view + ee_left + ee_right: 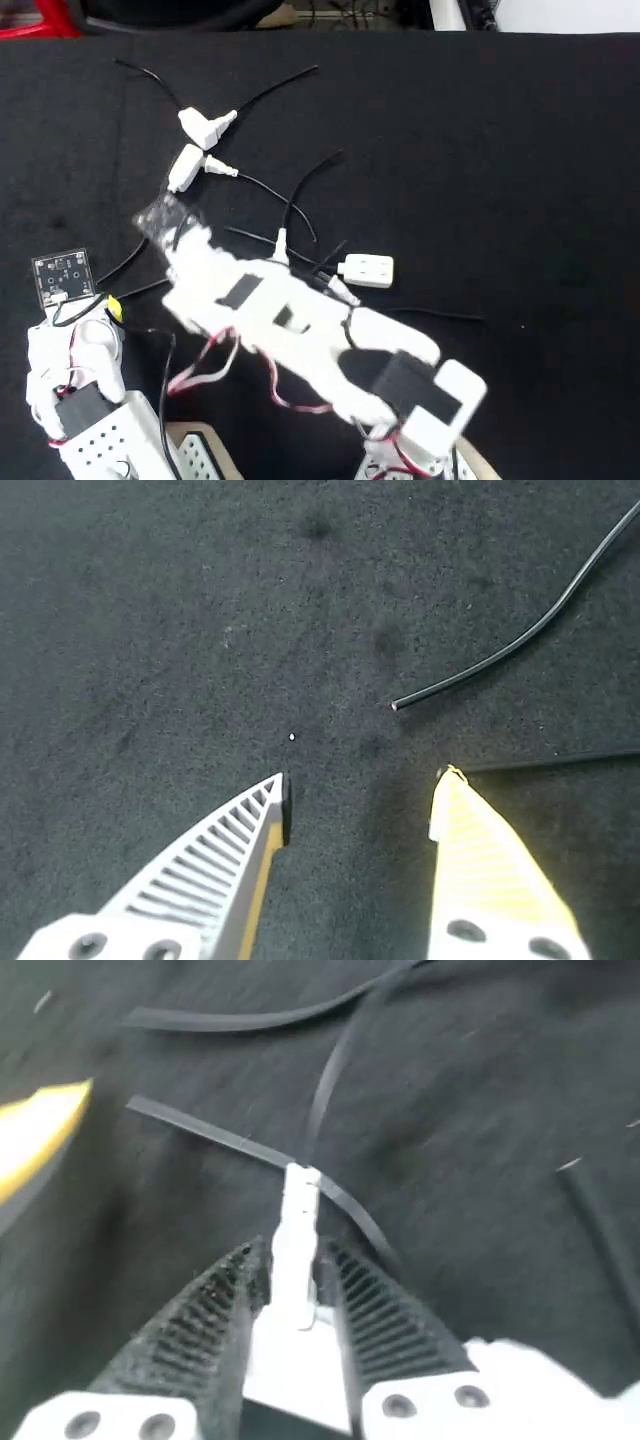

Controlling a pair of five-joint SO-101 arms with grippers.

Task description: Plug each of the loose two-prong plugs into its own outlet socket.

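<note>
Right gripper (pixel 293 1256) is clamped on a small white plug (pixel 298 1215), held over the black mat (pixel 480 1110); it looks light, hard and slick, its thin cord (pixel 200 1128) limp, so grip the body's flat sides; left gripper (pixel 364 778) stands apart, empty.

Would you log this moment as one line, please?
left gripper: open, above cloth | right gripper: shut on plug | socket: on cloth

Lab bench: black-clothed table (pixel 500 150), tangled cables (pixel 350 12) behind
</note>
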